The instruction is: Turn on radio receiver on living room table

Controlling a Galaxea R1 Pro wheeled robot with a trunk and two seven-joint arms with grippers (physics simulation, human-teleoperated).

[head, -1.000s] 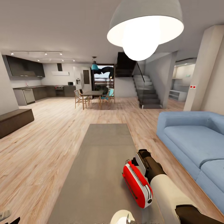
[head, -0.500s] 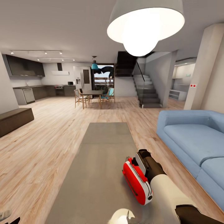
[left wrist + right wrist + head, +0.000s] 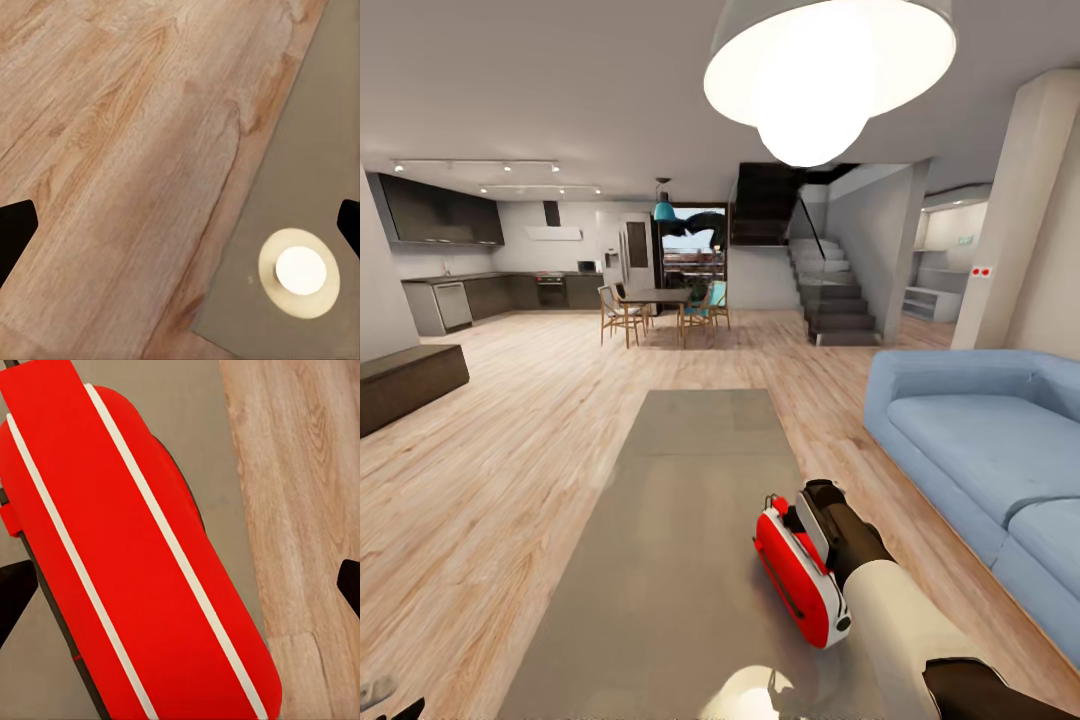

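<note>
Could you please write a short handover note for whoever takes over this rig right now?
Right gripper: at the radio receiver, jaws open, spread to either side in the right wrist view.
Left gripper: jaws open, empty, hanging over the floor beside the table.
Radio: lying near the table's right edge, sofa beyond.
Done: robot is at the table, arm at the radio.
Left: switching it on; whether it is already on cannot be told.

Head high, facing room; right wrist close above table [image 3: 690, 520], left over floor beside it.
</note>
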